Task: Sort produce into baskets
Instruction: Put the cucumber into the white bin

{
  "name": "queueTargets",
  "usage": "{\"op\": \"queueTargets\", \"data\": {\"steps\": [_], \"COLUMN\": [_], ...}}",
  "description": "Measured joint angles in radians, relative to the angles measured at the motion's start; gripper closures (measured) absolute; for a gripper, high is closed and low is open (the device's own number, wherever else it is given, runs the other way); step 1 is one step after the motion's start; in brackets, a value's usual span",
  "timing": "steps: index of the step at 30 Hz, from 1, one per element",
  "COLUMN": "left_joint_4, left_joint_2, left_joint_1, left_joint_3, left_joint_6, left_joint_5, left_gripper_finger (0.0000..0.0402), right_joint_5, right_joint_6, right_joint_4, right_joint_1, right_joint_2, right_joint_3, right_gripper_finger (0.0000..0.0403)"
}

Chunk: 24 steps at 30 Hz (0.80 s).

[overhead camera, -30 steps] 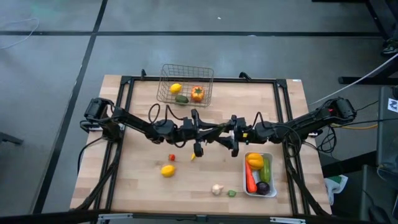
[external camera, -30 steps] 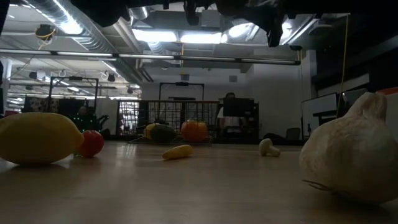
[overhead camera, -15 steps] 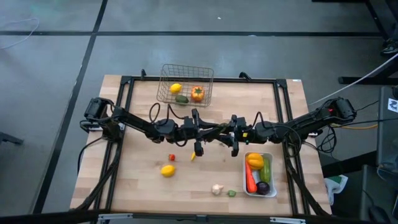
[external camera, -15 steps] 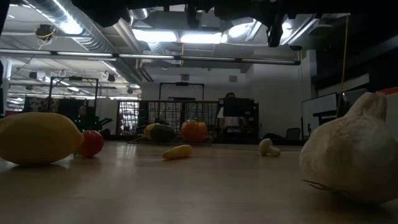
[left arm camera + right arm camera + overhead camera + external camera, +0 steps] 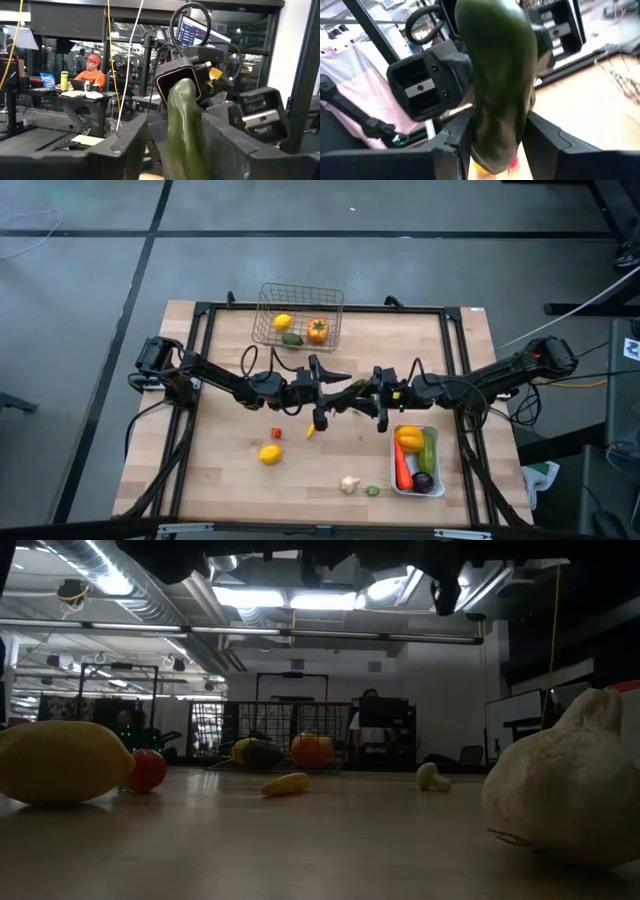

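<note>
Cucumber (image 5: 351,392) is seen in mid-air above the middle of the worktop (image 5: 230,470), a little in front of the wire basket (image 5: 298,317), with both arms meeting on it. The right gripper (image 5: 495,135) is closed on the cucumber: its jaws are pressed against both sides of the green body. The left gripper (image 5: 172,125) faces it from the other end. Its jaws are parted, the cucumber stands between them, and a gap is seen on one side, so no firm grip is shown there.

Inside the wire basket a lemon (image 5: 283,322), a dark green piece (image 5: 291,339) and an orange pepper (image 5: 317,331) are found close together.

The white tray (image 5: 416,427) is placed well away from the wire basket, towards the front right of the worktop. A yellow pepper (image 5: 409,439), a second cucumber (image 5: 428,452), a carrot (image 5: 403,470) and an eggplant (image 5: 424,481) are packed in it.

Loose produce is spread in front of the wire basket, beyond the arms: a small red piece (image 5: 277,433) and a small yellow piece (image 5: 310,432) nearest to it, a second lemon (image 5: 270,454) just past the red one, and a garlic (image 5: 349,484) with a small green piece (image 5: 372,491) beside it, farthest from the wire basket.
</note>
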Motion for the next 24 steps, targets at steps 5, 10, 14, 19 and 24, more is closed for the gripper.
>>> {"op": "queueTargets", "data": {"steps": [5,10,14,19,24], "left_joint_4": [0.005,-0.025,-0.063,-0.125,-0.151], "left_joint_2": [-0.006,-0.006,-0.006,-0.007,-0.007], "left_joint_1": [0.0,0.001,0.001,0.001,0.001], "left_joint_3": [0.0,0.0,0.0,0.0,0.0], "left_joint_6": [0.0,-0.002,-0.003,-0.042,-0.047], "left_joint_5": [0.0,0.0,0.0,0.0,0.001], "left_gripper_finger": [0.0195,0.0192,0.0197,0.0199,0.0199], "right_joint_5": [-0.004,-0.011,-0.072,-0.221,-0.276], "right_joint_6": [0.129,0.345,0.578,0.865,1.077], "right_joint_4": [-0.201,-0.358,-0.46,-0.549,-0.696], "right_joint_1": [0.025,0.083,0.135,0.204,0.301], "right_joint_2": [-0.096,-0.176,-0.22,-0.244,-0.236], "right_joint_3": [0.0,0.001,0.001,0.001,0.001], "right_gripper_finger": [0.0265,0.0265,0.0265,0.0265,0.0265]}}
